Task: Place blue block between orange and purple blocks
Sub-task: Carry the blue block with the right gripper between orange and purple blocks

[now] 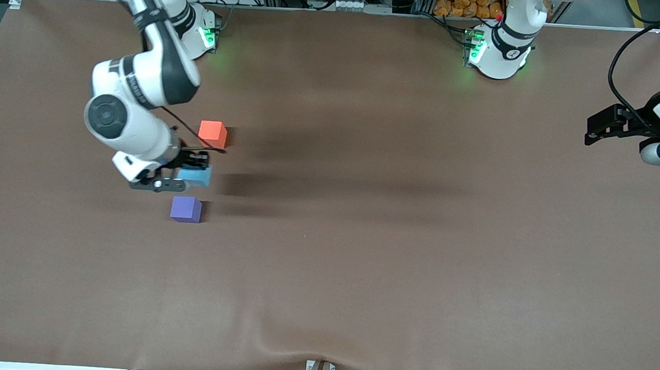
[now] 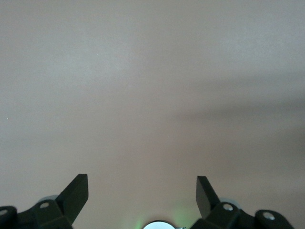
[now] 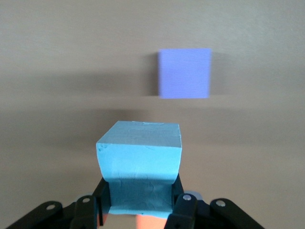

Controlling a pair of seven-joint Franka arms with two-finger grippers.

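My right gripper point(image 1: 182, 173) is shut on the sky-blue block point(image 1: 198, 176) and holds it well above the table, over the gap between the orange block point(image 1: 213, 134) and the purple block point(image 1: 185, 208). The orange block lies farther from the front camera, the purple one nearer. In the right wrist view the blue block point(image 3: 140, 157) is squeezed between my right gripper's point(image 3: 139, 200) fingers. The purple block point(image 3: 184, 73) lies ahead of it, and a sliver of the orange block point(image 3: 147, 222) shows beneath it. My left gripper point(image 1: 589, 130) point(image 2: 142, 186) is open and empty, waiting at the left arm's end of the table.
The brown table cover point(image 1: 361, 239) is wrinkled at its edge nearest the front camera. The arm bases point(image 1: 496, 51) stand along the edge farthest from the front camera. The left wrist view shows mostly bare table cover point(image 2: 152, 95).
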